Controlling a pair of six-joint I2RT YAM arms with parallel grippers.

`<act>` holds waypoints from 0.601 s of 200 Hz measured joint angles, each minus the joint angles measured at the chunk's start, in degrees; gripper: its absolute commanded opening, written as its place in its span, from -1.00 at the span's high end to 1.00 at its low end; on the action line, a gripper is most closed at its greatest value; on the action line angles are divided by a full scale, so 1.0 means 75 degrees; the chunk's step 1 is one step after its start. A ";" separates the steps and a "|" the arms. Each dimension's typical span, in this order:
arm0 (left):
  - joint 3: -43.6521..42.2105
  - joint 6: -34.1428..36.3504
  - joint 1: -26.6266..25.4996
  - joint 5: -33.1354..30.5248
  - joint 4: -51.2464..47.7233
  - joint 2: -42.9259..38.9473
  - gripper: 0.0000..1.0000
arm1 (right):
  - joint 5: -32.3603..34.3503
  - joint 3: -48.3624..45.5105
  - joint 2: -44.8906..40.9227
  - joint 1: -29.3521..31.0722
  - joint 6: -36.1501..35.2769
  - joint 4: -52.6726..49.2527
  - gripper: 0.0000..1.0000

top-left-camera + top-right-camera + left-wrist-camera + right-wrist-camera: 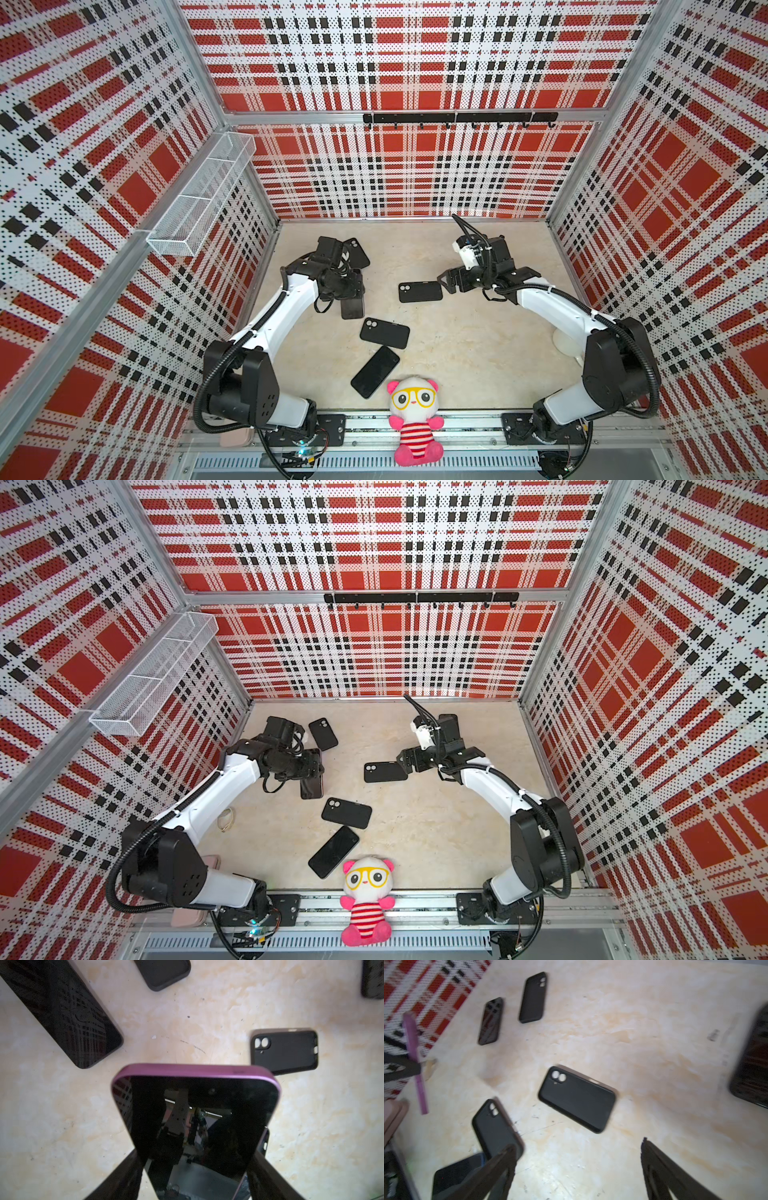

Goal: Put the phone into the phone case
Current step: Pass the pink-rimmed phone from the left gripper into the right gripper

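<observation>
the left end effector (195, 1169) is clamped on the long edges of the purple phone (195, 1109), which appears lifted off the tabletop (62, 1118). the right end effector (577, 1165) is spread wide and empty, hovering near a black phone case (577, 1099) that lies flat, not touching it.

we see a few risks. the grip sits toward one end of the phone, so it could pivot or slip when pressed into a case. the case is loose — unless the right arm pins it, it may slide away. the open face of it is up. several look-alike cases lie about, so we might line up on the wrong one.
</observation>
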 measured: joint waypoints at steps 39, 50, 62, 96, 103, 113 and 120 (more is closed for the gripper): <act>-0.1556 -0.2331 0.0082 0.0667 0.2681 -0.1061 0.43 | -0.1145 -0.0831 0.0035 0.1250 0.0758 0.2358 -0.42; -0.2250 -0.3261 0.0076 0.0787 0.3695 -0.1425 0.55 | -0.1271 -0.1142 0.0082 0.1483 0.1005 0.3077 -0.31; -0.2929 -0.4214 0.0064 0.0868 0.4753 -0.1711 0.65 | -0.1311 -0.1416 0.0181 0.1661 0.1218 0.3856 -0.24; -0.4194 -0.6586 -0.0061 0.0933 0.6977 -0.1877 0.86 | -0.1457 -0.1641 0.0828 0.1766 0.1769 0.5741 -0.05; -0.4313 -0.6913 -0.0099 0.0903 0.7224 -0.1880 0.89 | -0.1478 -0.1641 0.0962 0.1781 0.1851 0.6047 -0.04; -0.4444 -0.7393 -0.0242 0.0778 0.7583 -0.1888 0.91 | -0.1515 -0.1641 0.1151 0.1813 0.1944 0.6467 -0.01; -0.4520 -0.7659 -0.0347 0.0714 0.7834 -0.1903 0.91 | -0.1524 -0.1641 0.1271 0.1821 0.1999 0.6697 0.03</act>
